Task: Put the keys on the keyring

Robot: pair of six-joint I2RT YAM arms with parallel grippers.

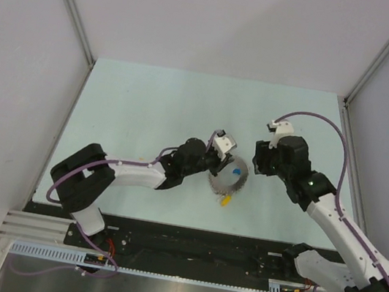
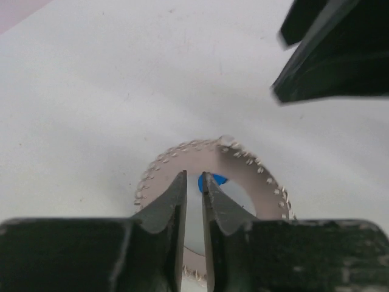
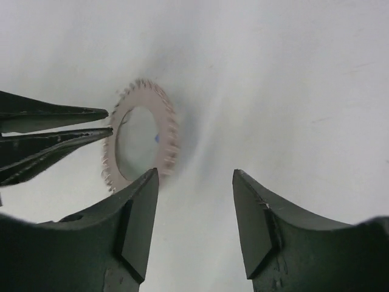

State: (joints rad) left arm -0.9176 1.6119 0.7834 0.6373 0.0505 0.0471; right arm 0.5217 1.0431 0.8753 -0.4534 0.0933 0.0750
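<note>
Large silver-grey metal keyring (image 1: 225,179), fringed all round with small metal pieces, is tilted, dropping to the pale table (image 1: 134,107), centre, between both grippers. A blue oval plastic key tag (image 1: 236,172) is seen inside the ring's hole, and a yellow tag (image 1: 225,201) sticks out at the near rim. Whether either is threaded cannot be told.

Left gripper (image 2: 193,176): jaws parted by a sliver, just above the ring's far-left rim, nothing seen clamped.

Right gripper (image 3: 194,173): jaws spread wide, empty, just right of the ring.

Step judged: letting go of the ring and drawing back; threading is not confirmed. For the next move, the rim must be pinned by one gripper and a key picked by the other. Fine alignment is required, and slip on thin metal is likely.
</note>
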